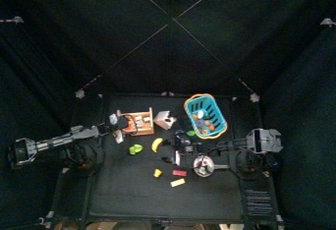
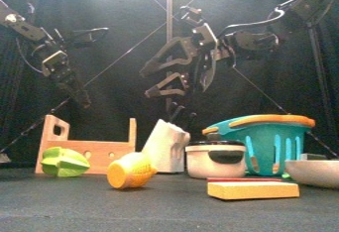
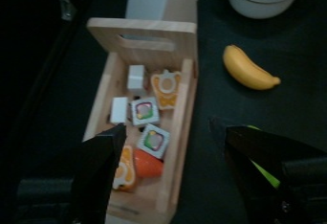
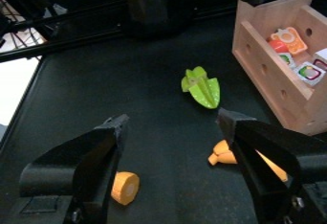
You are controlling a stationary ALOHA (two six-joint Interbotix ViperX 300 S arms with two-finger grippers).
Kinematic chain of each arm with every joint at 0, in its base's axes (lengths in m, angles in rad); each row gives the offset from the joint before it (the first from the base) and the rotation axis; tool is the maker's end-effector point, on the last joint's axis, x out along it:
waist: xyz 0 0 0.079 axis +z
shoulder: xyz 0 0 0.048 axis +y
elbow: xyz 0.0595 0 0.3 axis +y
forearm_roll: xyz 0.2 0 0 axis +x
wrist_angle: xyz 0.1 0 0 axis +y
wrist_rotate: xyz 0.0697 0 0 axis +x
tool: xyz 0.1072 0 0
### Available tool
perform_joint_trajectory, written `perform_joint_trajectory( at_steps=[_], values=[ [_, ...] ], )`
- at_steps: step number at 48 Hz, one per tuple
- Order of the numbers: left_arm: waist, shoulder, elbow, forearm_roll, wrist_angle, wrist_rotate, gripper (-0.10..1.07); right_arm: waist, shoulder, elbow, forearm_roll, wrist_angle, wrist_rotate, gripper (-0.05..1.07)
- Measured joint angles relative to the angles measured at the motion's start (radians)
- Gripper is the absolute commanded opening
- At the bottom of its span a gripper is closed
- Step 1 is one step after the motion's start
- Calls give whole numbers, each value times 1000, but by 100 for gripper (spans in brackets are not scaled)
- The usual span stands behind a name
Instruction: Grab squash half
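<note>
Left tool (image 3: 166, 161) we see spread wide above the box (image 3: 141, 36), empty. Right tool (image 4: 179, 161) spread, empty; squash half (image 4: 124, 187) lies beneath it, toward the surface's (image 4: 76, 84) front edge.

The wooden crate (image 3: 143, 103) is of pale, unpainted wood with a smooth, matt face. Inside it lie small blocks (image 3: 151, 124) with printed, slightly glossy faces. At 5 o'clock from the crate, the yellow piece (image 3: 250, 67) looks like smooth plastic with a soft shine. The green leafy piece (image 4: 201, 85) is glossy plastic too. The table (image 4: 115, 103) has a black, matt surface. In the front view, the basket (image 2: 263, 137) is teal plastic with an orange rim, and the small pot (image 2: 216, 161) looks smooth and white.
</note>
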State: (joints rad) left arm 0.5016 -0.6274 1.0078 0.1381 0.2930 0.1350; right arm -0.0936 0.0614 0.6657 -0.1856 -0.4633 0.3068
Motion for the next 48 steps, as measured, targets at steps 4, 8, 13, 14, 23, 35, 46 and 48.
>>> perform_joint_trajectory(
  at_steps=[4,8,13,14,23,35,46,48],
  values=[
    [41,12,2,8,-2,0,101,0,0,0,8,6,0,103],
    [74,18,2,8,11,-2,101,0,0,0,18,18,2,103],
    [95,34,5,-3,32,-2,101,0,0,0,32,34,0,103],
    [97,40,5,-6,35,-2,101,-2,0,0,34,37,0,103],
    [118,103,3,8,46,-2,101,-17,-2,0,61,51,2,103],
    [144,219,-31,60,46,0,101,-52,-38,0,71,52,2,103],
    [163,314,-81,75,69,2,101,-67,-40,-2,75,52,3,103],
    [161,325,-87,77,78,0,101,-67,-41,0,74,52,3,103]
  ],
)
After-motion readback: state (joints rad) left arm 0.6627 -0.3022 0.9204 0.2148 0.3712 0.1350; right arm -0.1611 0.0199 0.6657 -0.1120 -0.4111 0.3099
